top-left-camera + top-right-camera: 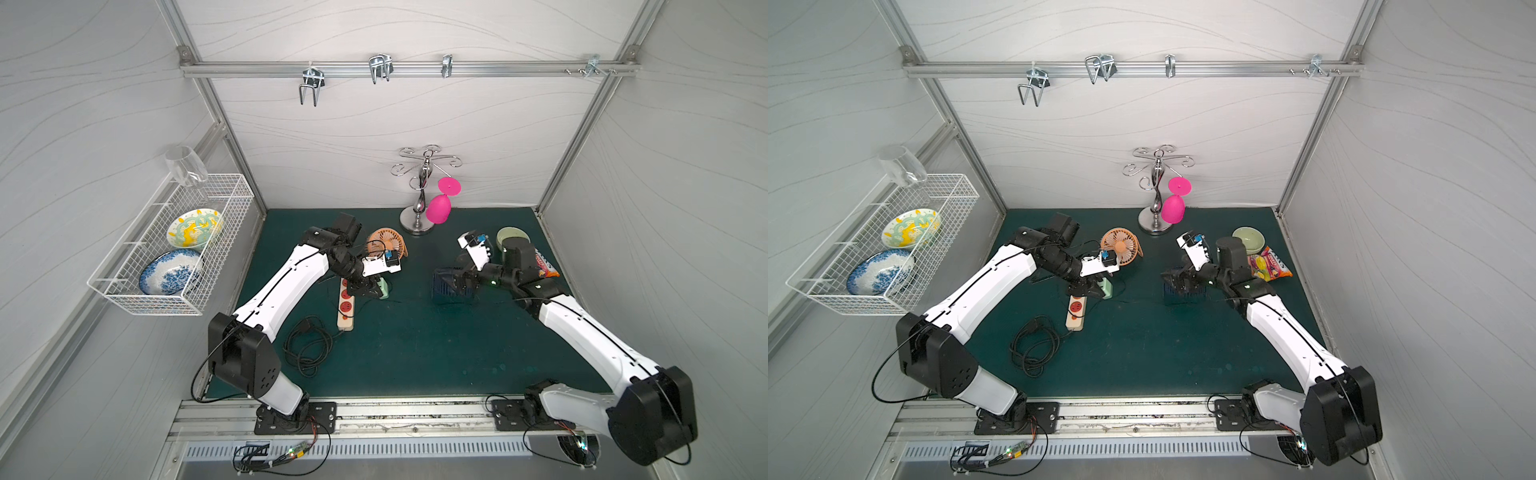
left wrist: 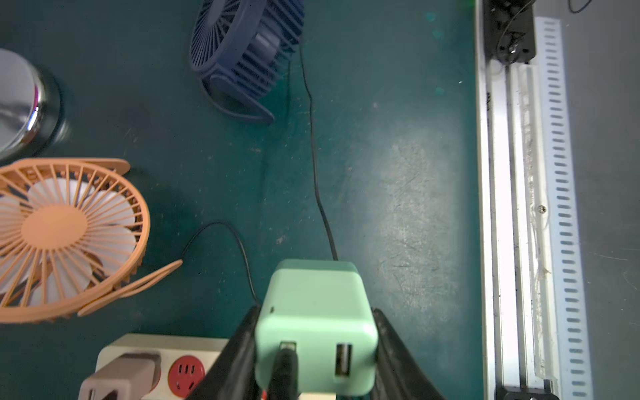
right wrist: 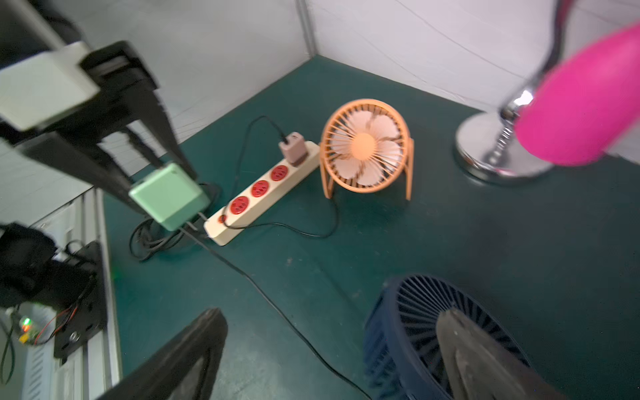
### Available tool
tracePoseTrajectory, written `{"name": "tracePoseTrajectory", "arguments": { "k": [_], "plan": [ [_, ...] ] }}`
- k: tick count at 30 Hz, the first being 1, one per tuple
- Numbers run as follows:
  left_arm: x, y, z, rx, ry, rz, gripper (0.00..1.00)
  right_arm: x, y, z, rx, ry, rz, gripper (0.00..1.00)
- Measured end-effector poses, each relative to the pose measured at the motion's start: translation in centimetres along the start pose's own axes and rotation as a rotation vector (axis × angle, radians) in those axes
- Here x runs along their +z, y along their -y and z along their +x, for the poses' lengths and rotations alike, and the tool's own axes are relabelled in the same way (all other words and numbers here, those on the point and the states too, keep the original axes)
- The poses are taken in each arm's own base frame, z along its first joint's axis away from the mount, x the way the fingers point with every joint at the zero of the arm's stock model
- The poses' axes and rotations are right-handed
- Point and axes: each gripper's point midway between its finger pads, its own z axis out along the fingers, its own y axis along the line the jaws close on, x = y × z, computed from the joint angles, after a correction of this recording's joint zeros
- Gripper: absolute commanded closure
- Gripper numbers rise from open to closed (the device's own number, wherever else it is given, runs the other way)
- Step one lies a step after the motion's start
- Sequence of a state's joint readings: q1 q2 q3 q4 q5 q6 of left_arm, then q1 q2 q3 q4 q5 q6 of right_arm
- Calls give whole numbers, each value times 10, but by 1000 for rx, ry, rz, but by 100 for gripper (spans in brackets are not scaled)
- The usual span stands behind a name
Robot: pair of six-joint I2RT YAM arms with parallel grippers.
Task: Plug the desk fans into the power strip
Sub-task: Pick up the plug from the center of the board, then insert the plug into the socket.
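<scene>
Now we are holding the navy fan's [image 3: 408, 304] mint-green charger [image 3: 168, 195] clamped in the left gripper [image 2: 316, 332] over the power strip [image 3: 247, 221] beside the orange fan [image 3: 363, 145], right gripper [image 3: 330, 311] gaping empty, and we are probably needing next to square its prongs over a free socket [image 3: 260, 188].

mat [image 1: 415, 353] dark teal green, scuffed paler in patches. strip [image 3: 262, 194] cream, round red sockets, red switch. mint adapter [image 2: 315, 325] pale mint green with a black cable in it. taupe adapter [image 3: 293, 149] grey-brown. orange fan [image 3: 363, 145] peach-orange cage, white blades. navy fan [image 2: 242, 41] dark blue all over. glass [image 1: 439, 210] hot pink. rack [image 1: 411, 222] shiny chrome. basket [image 1: 124, 291] white wire grid. yellow bowl [image 1: 193, 228] white with yellow and green pattern. blue bowl [image 1: 170, 272] white with blue floral print. sage bowl [image 1: 512, 236] plain pale green. snack bag [image 1: 1268, 266] multicolour: yellow, pink, red. cords [image 1: 307, 345] black. arms [image 1: 286, 286] white with black joints. walls [image 1: 374, 124] pale grey, thin wavy lines.
</scene>
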State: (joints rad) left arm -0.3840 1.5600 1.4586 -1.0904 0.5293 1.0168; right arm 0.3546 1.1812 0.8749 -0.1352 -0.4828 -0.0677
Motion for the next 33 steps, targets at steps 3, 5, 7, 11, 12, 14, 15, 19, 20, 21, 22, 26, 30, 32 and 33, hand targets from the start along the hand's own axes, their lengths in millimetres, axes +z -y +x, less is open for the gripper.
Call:
{"name": "tracePoseTrajectory", "arguments": {
  "k": [3, 5, 7, 11, 12, 14, 15, 19, 20, 21, 22, 26, 30, 32, 33],
  "plan": [
    [1, -9, 10, -36, -46, -32, 100, -7, 28, 8, 124, -23, 80, 1],
    [3, -15, 17, -55, -78, -51, 100, -11, 39, 13, 190, -34, 112, 1],
    [5, -20, 24, -74, -111, -67, 100, -14, 46, 16, 241, -36, 132, 1],
    [10, -35, 40, -102, -178, -107, 100, -16, 52, 17, 290, -33, 154, 1],
    [11, -38, 45, -113, -197, -114, 100, -17, 54, 18, 299, -34, 159, 1],
    [15, -45, 56, -136, -238, -116, 100, -18, 56, 19, 316, -36, 167, 1],
    [17, -48, 60, -143, -255, -117, 100, -18, 56, 20, 325, -37, 169, 1],
    [21, -58, 73, -164, -309, -118, 100, -19, 59, 21, 337, -38, 181, 1],
    [19, -59, 75, -168, -318, -114, 100, -20, 60, 22, 340, -40, 185, 1],
    [17, -60, 76, -168, -323, -110, 100, -21, 61, 23, 344, -42, 190, 1],
    [15, -60, 77, -167, -326, -107, 100, -22, 63, 24, 350, -42, 197, 1],
    [5, -61, 84, -150, -339, -90, 100, -31, 71, 32, 379, -45, 257, 1],
    [5, -62, 96, -135, -359, -42, 100, -45, 80, 35, 418, -41, 324, 1],
    [8, -63, 100, -117, -361, -21, 100, -52, 81, 35, 425, -32, 342, 1],
    [8, -63, 102, -104, -359, -13, 100, -55, 81, 34, 425, -28, 347, 1]
  ]
}}
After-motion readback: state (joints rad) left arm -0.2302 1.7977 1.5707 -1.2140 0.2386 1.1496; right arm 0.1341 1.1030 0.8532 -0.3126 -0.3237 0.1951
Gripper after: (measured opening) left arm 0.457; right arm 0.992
